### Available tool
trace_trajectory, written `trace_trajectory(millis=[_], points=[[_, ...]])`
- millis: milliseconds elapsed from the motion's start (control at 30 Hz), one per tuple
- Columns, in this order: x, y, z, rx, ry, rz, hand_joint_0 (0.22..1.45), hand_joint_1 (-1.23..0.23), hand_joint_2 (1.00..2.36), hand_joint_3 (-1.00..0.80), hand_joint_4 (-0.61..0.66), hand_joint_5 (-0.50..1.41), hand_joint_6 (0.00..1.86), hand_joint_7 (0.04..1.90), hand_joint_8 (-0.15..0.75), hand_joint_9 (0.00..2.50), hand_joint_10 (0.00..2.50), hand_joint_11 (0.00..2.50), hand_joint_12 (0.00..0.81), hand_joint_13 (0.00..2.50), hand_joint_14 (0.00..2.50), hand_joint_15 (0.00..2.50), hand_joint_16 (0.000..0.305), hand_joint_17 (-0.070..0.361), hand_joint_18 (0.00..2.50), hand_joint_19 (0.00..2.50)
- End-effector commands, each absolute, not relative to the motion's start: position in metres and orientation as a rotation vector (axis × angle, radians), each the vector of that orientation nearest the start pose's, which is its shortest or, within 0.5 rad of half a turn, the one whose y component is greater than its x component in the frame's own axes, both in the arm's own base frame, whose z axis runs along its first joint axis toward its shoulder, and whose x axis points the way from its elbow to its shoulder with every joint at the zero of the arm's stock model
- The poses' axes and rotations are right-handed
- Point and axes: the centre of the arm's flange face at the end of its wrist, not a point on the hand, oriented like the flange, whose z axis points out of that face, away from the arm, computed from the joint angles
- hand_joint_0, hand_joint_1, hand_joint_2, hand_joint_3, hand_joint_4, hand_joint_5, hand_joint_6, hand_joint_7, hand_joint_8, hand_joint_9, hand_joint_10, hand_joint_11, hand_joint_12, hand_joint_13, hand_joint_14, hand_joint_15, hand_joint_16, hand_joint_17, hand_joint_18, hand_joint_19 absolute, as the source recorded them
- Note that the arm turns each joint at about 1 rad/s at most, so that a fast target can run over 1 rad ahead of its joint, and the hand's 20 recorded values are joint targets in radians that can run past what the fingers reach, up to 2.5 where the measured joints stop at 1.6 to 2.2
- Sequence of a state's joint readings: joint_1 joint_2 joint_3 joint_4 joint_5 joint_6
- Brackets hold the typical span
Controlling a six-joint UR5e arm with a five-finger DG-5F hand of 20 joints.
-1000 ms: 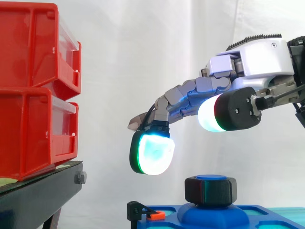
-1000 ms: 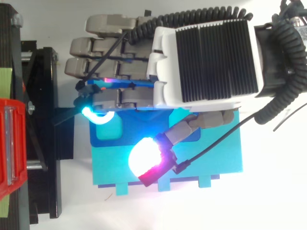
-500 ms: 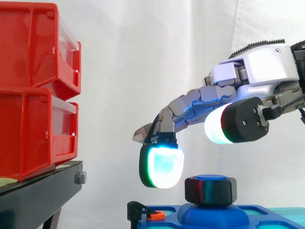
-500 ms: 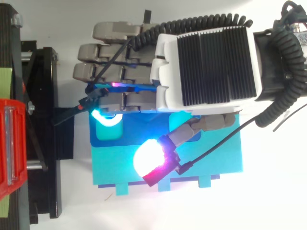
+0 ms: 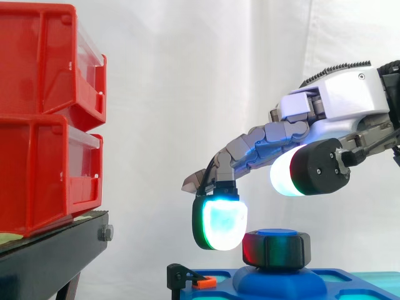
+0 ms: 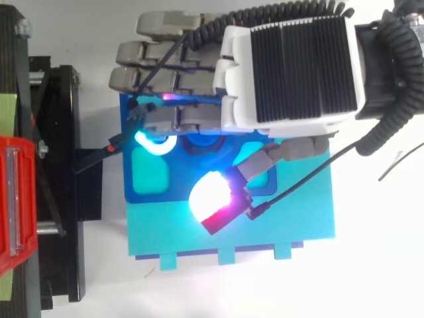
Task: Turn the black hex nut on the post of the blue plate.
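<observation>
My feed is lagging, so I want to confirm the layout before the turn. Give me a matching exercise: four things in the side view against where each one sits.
Things:
1. black hex nut
2. robot hand
3. red bins
4. orange clip

Places:
A. stacked on the black stand, at the view's left
B. at the left end of the blue plate
C. on the blue plate's post
D. above the nut, fingers open

Pairs: 1-C, 2-D, 3-A, 4-B.
</observation>
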State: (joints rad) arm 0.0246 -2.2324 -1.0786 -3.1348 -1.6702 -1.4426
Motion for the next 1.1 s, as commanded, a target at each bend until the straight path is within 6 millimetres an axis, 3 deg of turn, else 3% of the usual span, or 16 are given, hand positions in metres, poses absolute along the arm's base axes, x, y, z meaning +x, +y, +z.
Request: trace_trajectory(millis=[0,833,1067], points=[[0.731,-0.113,0.316,0.018,1.742,0.191,0.46,-0.23,1.0,-0.5,0.18,-0.19,0.5,1.03,0.218,0.22,0.0,0.0,0.346,0.19,0.0,0.02,0.055,0.124,0.0,0.04],[0.721,-0.142,0.316,-0.003,1.759,0.187,0.47,-0.24,1.0,-0.5,0.17,-0.18,0.5,1.12,0.218,0.23,0.0,0.0,0.345,0.2,0.0,0.02,0.055,0.123,0.0,0.04],[0.715,-0.165,0.316,-0.016,1.759,0.186,0.47,-0.24,1.0,-0.5,0.17,-0.18,0.5,1.12,0.218,0.23,0.0,0.0,0.345,0.21,0.0,0.02,0.055,0.123,0.0,0.05]])
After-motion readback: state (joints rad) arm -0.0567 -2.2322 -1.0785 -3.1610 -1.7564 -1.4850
